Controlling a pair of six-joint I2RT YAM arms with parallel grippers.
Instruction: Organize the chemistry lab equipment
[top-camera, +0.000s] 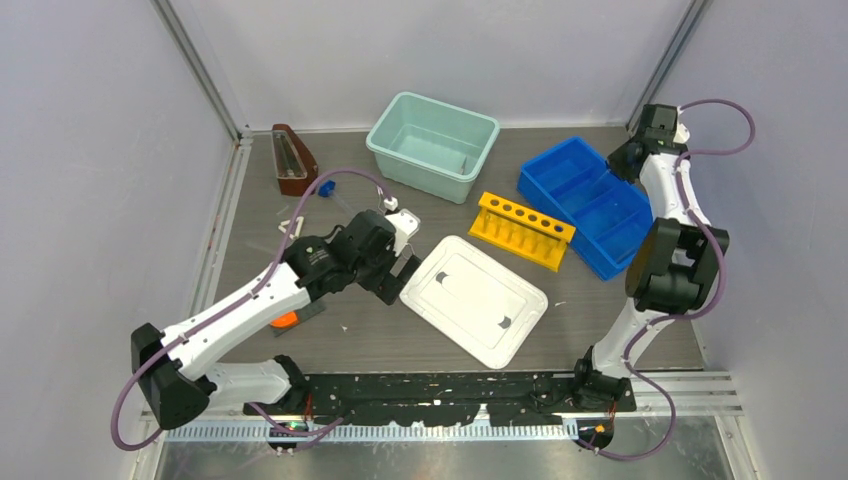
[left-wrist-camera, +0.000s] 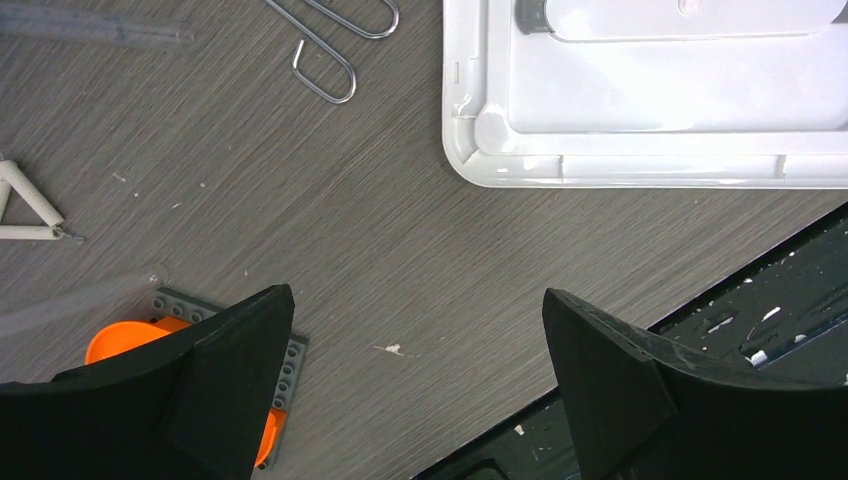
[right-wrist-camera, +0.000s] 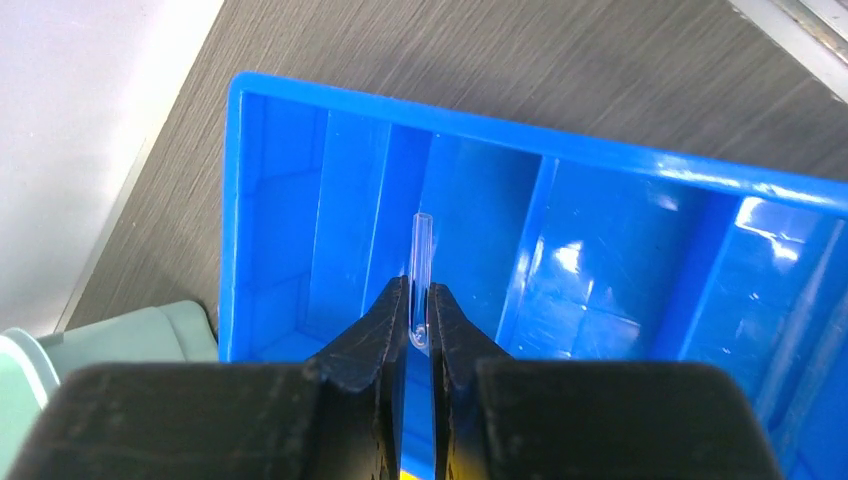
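Right pincer (right-wrist-camera: 420, 330) pinched narrow on a clear glass rod (right-wrist-camera: 421, 250).
Rod juts ahead of its tips, above the blue tray (right-wrist-camera: 640, 170); likely light, slick, brittle: grip gently, mid-length. Left pincer (left-wrist-camera: 418, 295) gapes wide.

My right gripper (right-wrist-camera: 420, 300) was black, left gripper (left-wrist-camera: 416, 300) black; glass rod (right-wrist-camera: 421, 250) was clear; bin (right-wrist-camera: 640, 230) bright blue; table (left-wrist-camera: 350, 230) grey, streaked grain; lid (top-camera: 473, 298) white; rack (top-camera: 522, 232) yellow; tub (top-camera: 432, 145) pale teal; wire tongs (left-wrist-camera: 325, 68) silver; triangle (left-wrist-camera: 32, 195) white.
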